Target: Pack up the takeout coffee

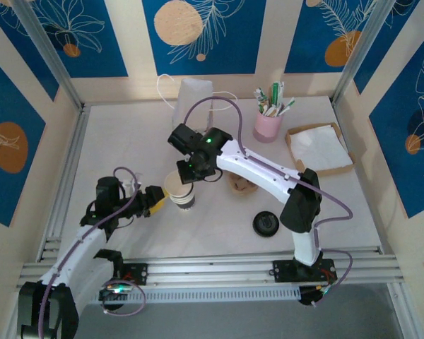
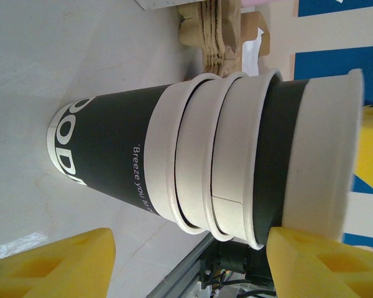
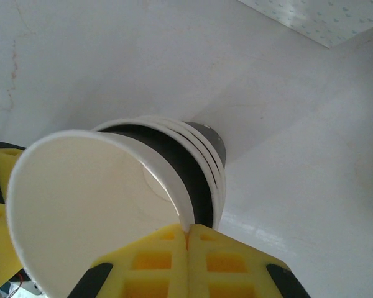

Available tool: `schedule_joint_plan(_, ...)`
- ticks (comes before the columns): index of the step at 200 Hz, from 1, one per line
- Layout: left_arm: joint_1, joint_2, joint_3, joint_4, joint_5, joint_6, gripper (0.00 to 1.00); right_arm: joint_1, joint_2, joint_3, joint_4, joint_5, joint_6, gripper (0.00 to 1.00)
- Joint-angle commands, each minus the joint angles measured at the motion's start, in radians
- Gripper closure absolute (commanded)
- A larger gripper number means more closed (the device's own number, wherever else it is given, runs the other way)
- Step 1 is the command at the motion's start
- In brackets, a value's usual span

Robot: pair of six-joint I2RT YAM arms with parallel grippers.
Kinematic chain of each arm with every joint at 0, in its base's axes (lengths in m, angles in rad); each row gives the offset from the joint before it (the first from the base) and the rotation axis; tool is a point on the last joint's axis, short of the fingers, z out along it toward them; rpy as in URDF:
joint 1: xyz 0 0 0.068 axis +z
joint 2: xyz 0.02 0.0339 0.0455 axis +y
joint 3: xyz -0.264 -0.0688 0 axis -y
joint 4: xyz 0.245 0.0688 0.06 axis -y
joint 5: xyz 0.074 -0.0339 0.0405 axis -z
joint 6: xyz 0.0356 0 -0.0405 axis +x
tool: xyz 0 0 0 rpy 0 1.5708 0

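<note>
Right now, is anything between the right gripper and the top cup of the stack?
Nothing visible does. The right gripper is shut on the rim of the top cup, which sits nested in the cup stack.

Nested paper cups [image 2: 193, 155]: matt cream rims and smooth dark bands with a slight sheen. The top cup [image 3: 81, 205] is plain matt white inside. The right gripper [image 3: 188, 231] has matt yellow plastic pads [image 3: 155, 264], waffle-moulded. At 4 o'clock from the cups lies a black plastic lid [image 1: 266, 224], slightly glossy. The white table [image 1: 127, 141] is smooth and faintly shiny.
</note>
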Motion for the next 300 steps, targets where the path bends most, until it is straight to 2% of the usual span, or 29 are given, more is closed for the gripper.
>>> schedule_joint_plan(1,0.011,-0.023,0.002,0.010,0.027,-0.001,0.35,-0.007,-0.047,-0.023,0.032,-0.053,0.020,1.00)
schedule_joint_plan(107,0.011,-0.035,0.043,-0.041,0.020,0.017,0.34,-0.029,-0.177,0.029,-0.006,-0.038,0.004,1.00)
schedule_joint_plan(131,0.012,-0.073,0.070,-0.111,-0.004,0.044,0.28,-0.027,-0.244,0.022,-0.028,-0.010,-0.001,1.00)
schedule_joint_plan(148,0.012,-0.124,0.106,-0.201,-0.036,0.076,0.20,-0.029,-0.302,-0.007,-0.039,0.009,-0.005,1.00)
schedule_joint_plan(187,0.010,-0.231,0.226,-0.432,-0.143,0.175,0.00,-0.034,-0.438,-0.146,-0.048,0.030,-0.005,1.00)
schedule_joint_plan(243,-0.014,-0.309,0.382,-0.590,-0.229,0.244,0.00,-0.047,-0.561,-0.438,-0.008,0.024,0.027,1.00)
schedule_joint_plan(278,-0.061,-0.303,0.429,-0.598,-0.267,0.239,0.00,-0.053,-0.580,-0.613,0.053,0.012,0.059,1.00)
schedule_joint_plan(300,-0.121,-0.281,0.424,-0.573,-0.309,0.231,0.00,-0.060,-0.575,-0.697,0.108,-0.006,0.075,1.00)
